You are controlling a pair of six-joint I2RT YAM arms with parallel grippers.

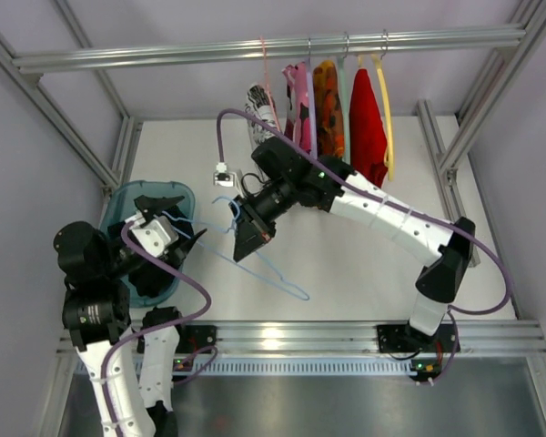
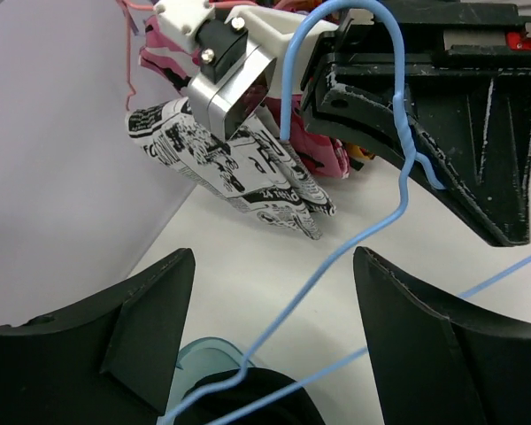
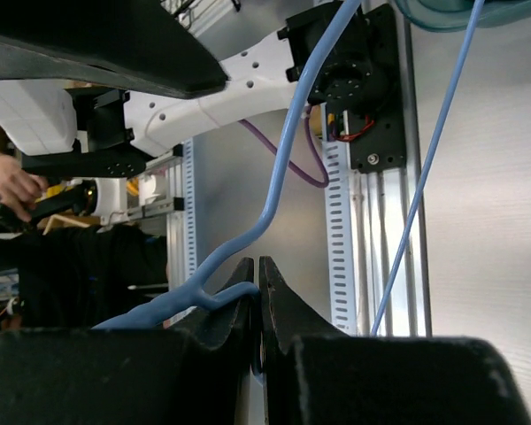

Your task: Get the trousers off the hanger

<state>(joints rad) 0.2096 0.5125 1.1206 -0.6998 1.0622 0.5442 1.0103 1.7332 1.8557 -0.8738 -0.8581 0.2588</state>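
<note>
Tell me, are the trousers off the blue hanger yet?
Nearly. The hanger looks bare and the black trousers lie in the teal bin. The right gripper pinches the hanger; the left gripper hangs open. To do: check the hanger's low corner is free of cloth.

Left arm (image 1: 100,300) folded at near left, wrist angled toward centre, left gripper (image 2: 274,266) with fingers spread wide apart, right arm (image 1: 391,218) stretched from near right toward centre, right gripper (image 3: 258,266) tilted downward, fingers pinched together on the hanger (image 3: 281,181) wire

Trousers (image 2: 270,403) cut off by the bottom edge, hanger (image 2: 404,124) lower corners likewise out of frame
</note>
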